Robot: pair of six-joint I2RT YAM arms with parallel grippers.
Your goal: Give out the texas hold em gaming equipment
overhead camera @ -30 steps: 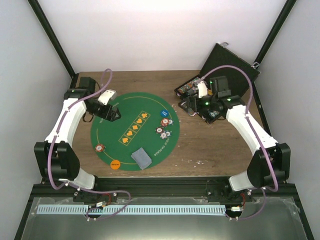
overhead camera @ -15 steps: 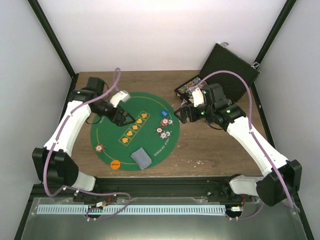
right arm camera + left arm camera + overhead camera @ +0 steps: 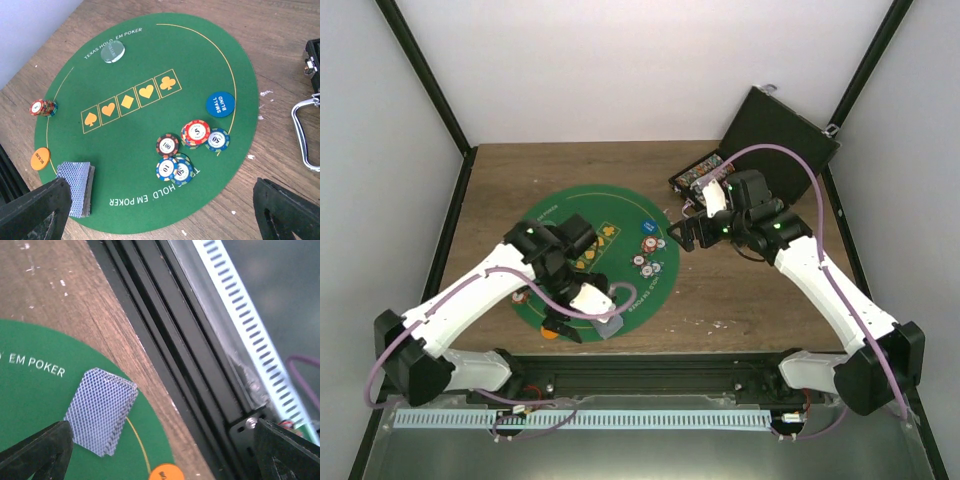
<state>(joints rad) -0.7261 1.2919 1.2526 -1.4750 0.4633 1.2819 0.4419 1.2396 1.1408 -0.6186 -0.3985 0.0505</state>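
Top external view: wooden table (image 3: 740, 300), and I take the big green mat (image 3: 620, 205) on it as my reference. Black case (image 3: 780, 130) sits off the mat's far right, lid up. Left gripper (image 3: 161, 452) hangs over the mat's near edge, jaws spread wide, holding nothing. Right gripper (image 3: 161, 212) is just off the mat's right edge, between mat and case, also wide open and empty. Card deck (image 3: 100, 410) lies face down on the mat's near rim, close to one left fingertip, not gripped. Chip cluster (image 3: 187, 147) is on the mat's right part, and a small chip stack (image 3: 40, 106) on its left edge. Blue disc (image 3: 220, 104) lies on the mat just beyond the cluster, orange disc (image 3: 40, 158) on the near-left rim beside the deck
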